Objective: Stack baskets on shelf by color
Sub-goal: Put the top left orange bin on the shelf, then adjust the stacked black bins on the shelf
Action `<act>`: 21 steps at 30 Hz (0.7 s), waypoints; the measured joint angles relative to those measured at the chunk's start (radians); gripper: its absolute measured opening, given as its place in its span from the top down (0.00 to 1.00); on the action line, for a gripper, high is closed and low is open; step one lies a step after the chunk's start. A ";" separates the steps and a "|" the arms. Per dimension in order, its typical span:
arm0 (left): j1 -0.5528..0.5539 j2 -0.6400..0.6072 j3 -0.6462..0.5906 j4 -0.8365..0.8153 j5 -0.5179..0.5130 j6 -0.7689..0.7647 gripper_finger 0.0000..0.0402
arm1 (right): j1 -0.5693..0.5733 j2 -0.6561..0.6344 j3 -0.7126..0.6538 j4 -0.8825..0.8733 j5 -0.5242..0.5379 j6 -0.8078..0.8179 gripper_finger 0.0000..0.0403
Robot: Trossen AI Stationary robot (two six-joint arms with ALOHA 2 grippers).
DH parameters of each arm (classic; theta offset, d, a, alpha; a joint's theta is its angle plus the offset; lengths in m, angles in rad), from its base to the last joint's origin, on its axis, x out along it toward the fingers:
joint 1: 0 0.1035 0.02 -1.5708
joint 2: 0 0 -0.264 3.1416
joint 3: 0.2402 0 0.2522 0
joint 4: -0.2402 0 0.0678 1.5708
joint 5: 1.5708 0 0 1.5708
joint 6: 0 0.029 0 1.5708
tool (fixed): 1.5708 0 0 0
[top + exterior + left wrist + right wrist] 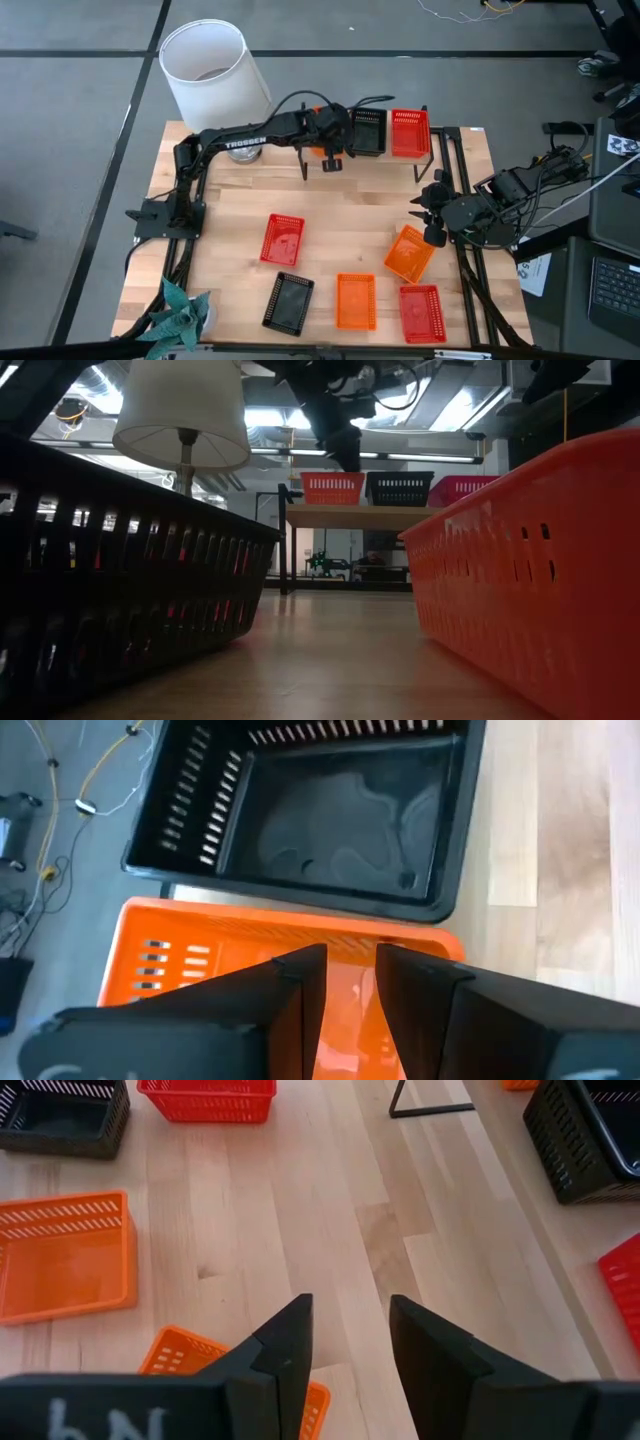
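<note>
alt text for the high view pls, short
Overhead view: the left gripper hovers open at the shelf, above an orange basket beside a black basket and red basket. The right gripper hangs open over a tilted orange basket; four more baskets lie on the table.

Light-wood plank counter (pixel 330 215) carrying a low light-wood shelf on a black wire frame (pixel 440 150) along the far edge. On the shelf: orange perforated plastic basket (pixel 332 488), black perforated plastic basket (pixel 367 131), red perforated plastic basket (pixel 409 133), side by side. On the counter: a red basket (pixel 282 239), black basket (pixel 289 302), orange basket (pixel 355 301), second red basket (pixel 422 312), and a tilted orange basket (pixel 408 254). White-shaded lamp (pixel 212 75) at the far left corner.
</note>
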 joint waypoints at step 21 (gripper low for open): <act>-0.046 0.048 0.119 0.106 0.067 0.046 0.79 | 0.000 0.000 0.000 -0.008 0.004 0.004 0.67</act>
